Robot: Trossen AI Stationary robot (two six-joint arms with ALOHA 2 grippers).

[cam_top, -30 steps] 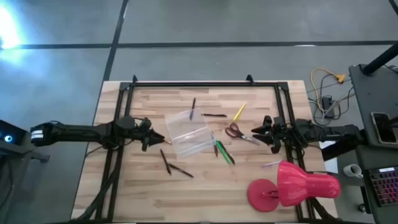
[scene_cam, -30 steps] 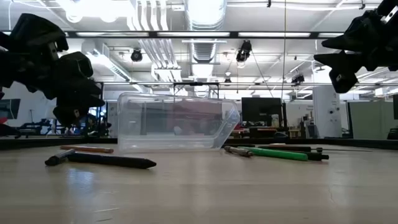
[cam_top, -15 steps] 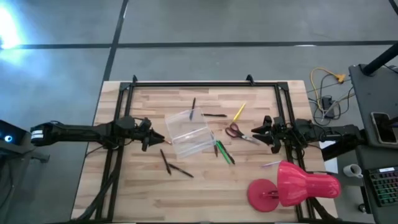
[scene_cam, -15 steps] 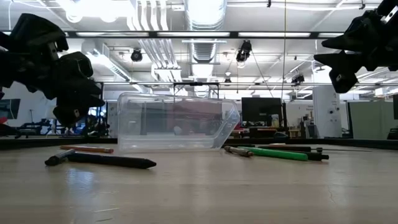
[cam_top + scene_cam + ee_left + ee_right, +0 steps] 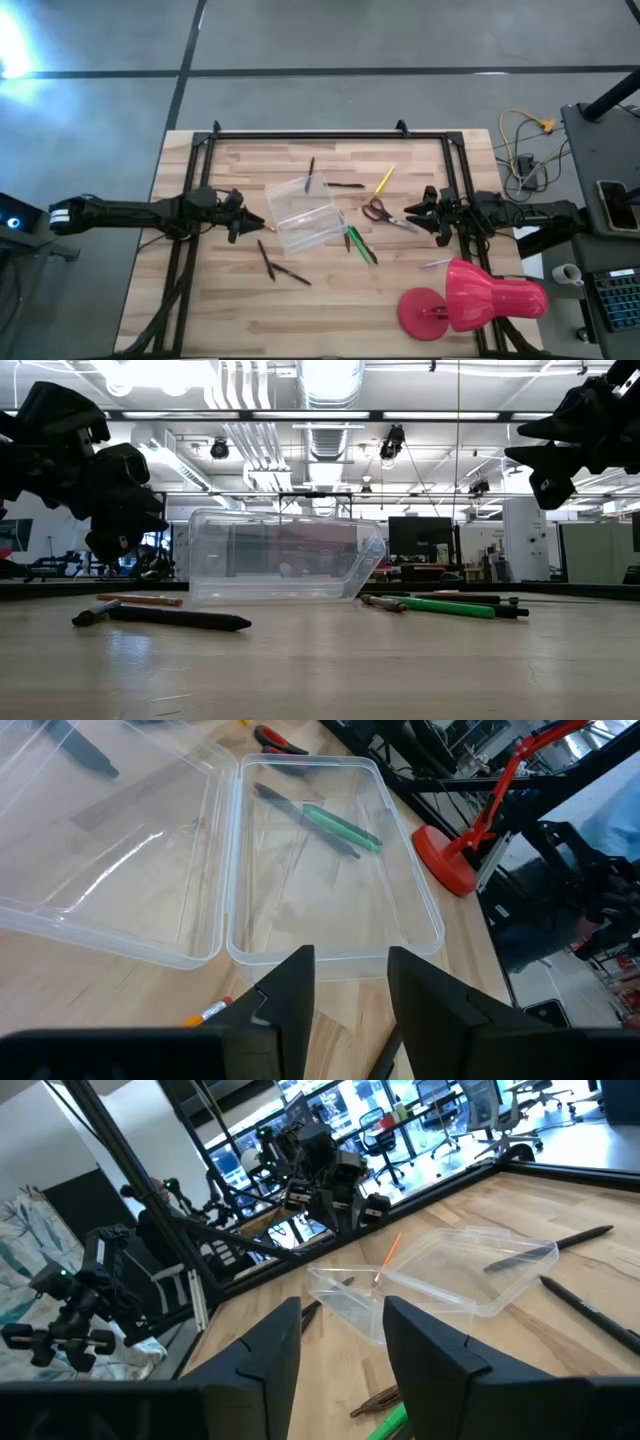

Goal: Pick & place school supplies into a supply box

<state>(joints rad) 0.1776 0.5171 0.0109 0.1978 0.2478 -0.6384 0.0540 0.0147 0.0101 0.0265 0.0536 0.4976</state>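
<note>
Clear supply box (image 5: 303,213) lies open, long axis slanting across the table, between two open, empty pincers.

Clear supply box (image 5: 330,910) (fingers (image 5: 290,995) apart)

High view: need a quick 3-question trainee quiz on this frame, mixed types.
1. True or false: the supply box already holds the scissors.
2. Which claw is nearer the scissors? A) left claw B) right claw
3. Fill in: the big pink-red thing at the table's near right corner is a ____.

Key:
1. False: the scissors lie on the table, right of the box.
2. B
3. lamp
</note>
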